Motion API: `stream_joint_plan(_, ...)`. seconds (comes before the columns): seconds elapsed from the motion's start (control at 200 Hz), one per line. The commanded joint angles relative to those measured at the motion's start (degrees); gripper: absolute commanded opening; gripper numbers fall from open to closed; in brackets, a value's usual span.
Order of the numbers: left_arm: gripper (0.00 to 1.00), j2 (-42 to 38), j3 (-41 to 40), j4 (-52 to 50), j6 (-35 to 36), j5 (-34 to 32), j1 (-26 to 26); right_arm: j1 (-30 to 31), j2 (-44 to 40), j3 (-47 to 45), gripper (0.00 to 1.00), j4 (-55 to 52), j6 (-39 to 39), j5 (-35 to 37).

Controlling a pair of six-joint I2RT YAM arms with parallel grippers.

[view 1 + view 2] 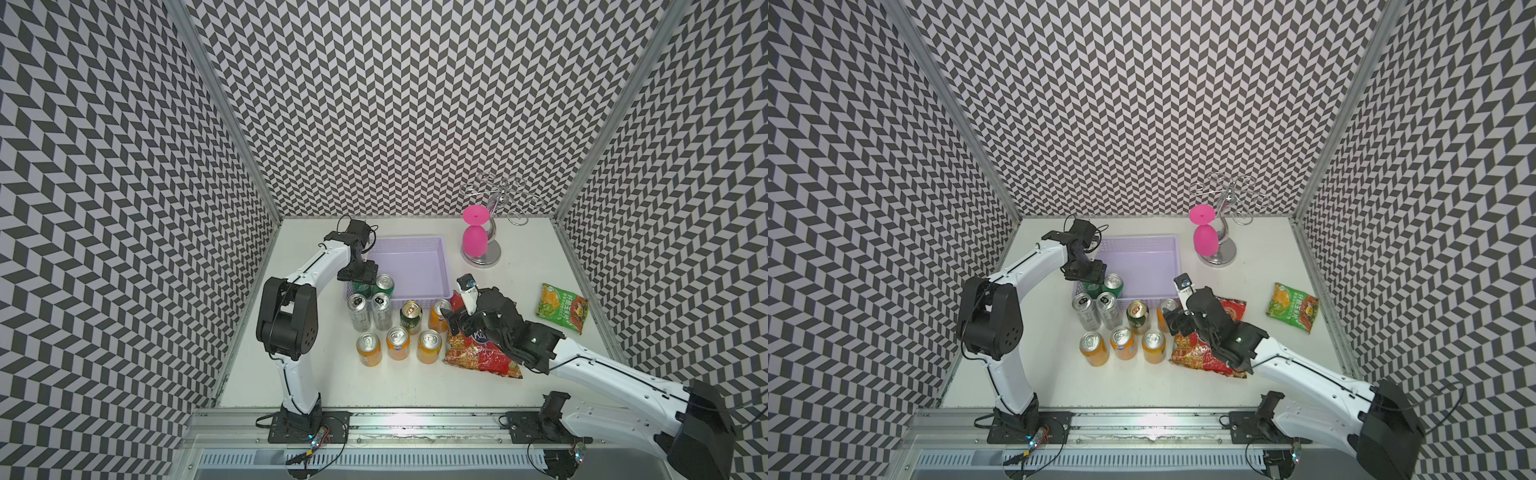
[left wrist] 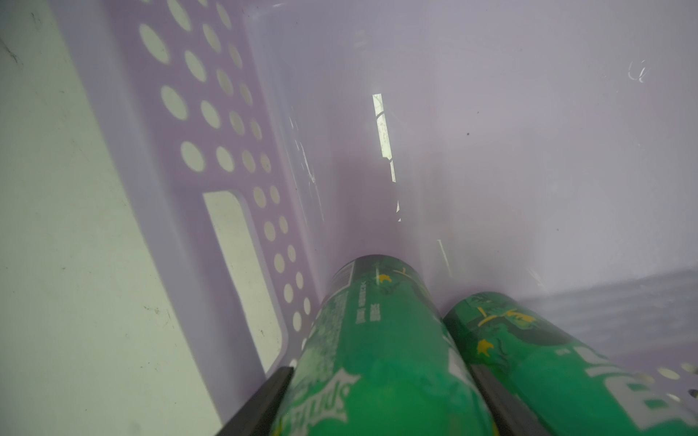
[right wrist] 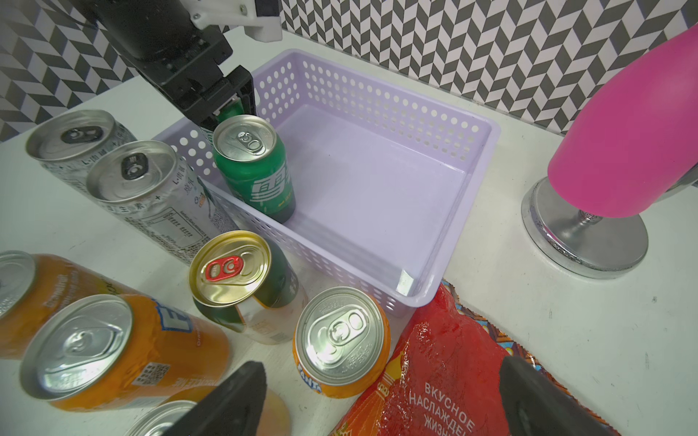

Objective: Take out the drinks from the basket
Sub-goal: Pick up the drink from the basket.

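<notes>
The left gripper (image 2: 379, 372) is closing around a green Sprite can (image 2: 377, 321) in the near left corner of the basket (image 2: 211, 113); the right gripper (image 3: 381, 364) is released over the edge of the red snack bag (image 3: 445, 358).

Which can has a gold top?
The dark green can outside the basket: its lid is gold with a red tab; other visible lids are silver.

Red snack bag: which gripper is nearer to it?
Right. The right gripper hangs above the red snack bag; the left gripper is across the basket, around a green can.
</notes>
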Motion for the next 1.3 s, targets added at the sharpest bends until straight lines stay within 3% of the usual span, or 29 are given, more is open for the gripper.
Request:
stream_joint_plan(0.0, 0.68, 0.9, 1.6, -1.2, 0.2, 0.9, -0.4, -0.3, 0.4, -0.3, 1.0, 2.7, -0.5, -0.2)
stream_joint_plan(0.27, 0.56, -1.1, 4.4, -2.3, 0.6, 1.7, -0.6, -0.3, 0.3, -0.2, 1.0, 2.4, -0.5, 0.1)
stream_joint_plan(0.556, 0.49, -2.1, 9.2, -5.0, 1.1, 2.0, -0.7, -0.3, -0.1, -0.1, 1.0, 2.0, -0.3, 0.4)
stream_joint_plan(1.001, 0.47, -5.1, 19.3, -11.6, 1.4, 0.9, -2.7, -0.3, -0.2, 0.8, 1.0, 1.3, 0.0, 2.5)
stream_joint_plan(1.297, 0.47, -8.2, 26.6, -16.0, 0.4, 0.4, -6.8, -1.6, -0.9, 1.1, 1.0, 0.6, 0.7, 2.4)
